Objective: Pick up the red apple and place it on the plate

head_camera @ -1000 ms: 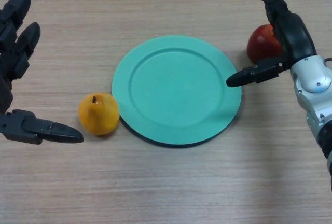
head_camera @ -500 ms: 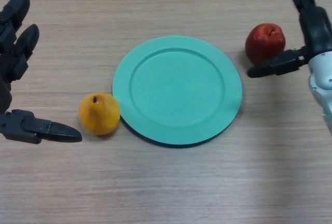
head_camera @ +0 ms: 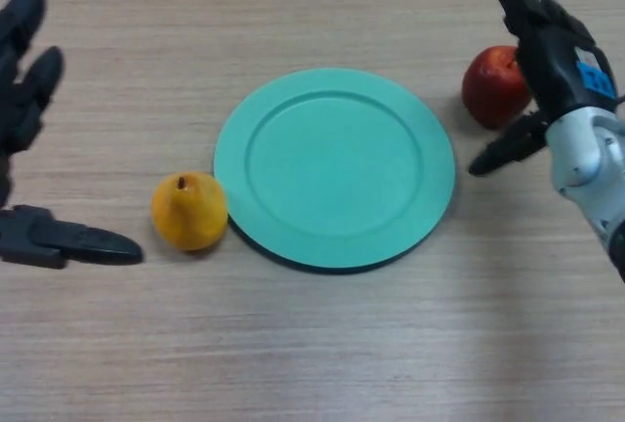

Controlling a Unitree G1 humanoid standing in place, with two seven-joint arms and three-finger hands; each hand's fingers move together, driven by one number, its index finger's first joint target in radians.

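Observation:
The red apple (head_camera: 493,84) rests on the table just right of the green plate (head_camera: 335,166). My right hand (head_camera: 550,68) is at the apple's right side, open, its fingers reaching over the fruit's far edge and its thumb (head_camera: 506,147) stretched below it. The hand covers the apple's right part; I cannot tell whether it touches the fruit. At the left edge of the view my left hand (head_camera: 24,129) stays open and idle, fingers spread, thumb pointing toward the pear.
An orange-yellow pear (head_camera: 189,211) sits against the plate's left rim, close to my left thumb. The plate holds nothing. Bare wooden table (head_camera: 322,344) lies in front of the plate.
My right hand has swung back left and down, so its fingers now arch over the apple's right side. The left hand shifted slightly left. The apple, plate and pear hardly moved.

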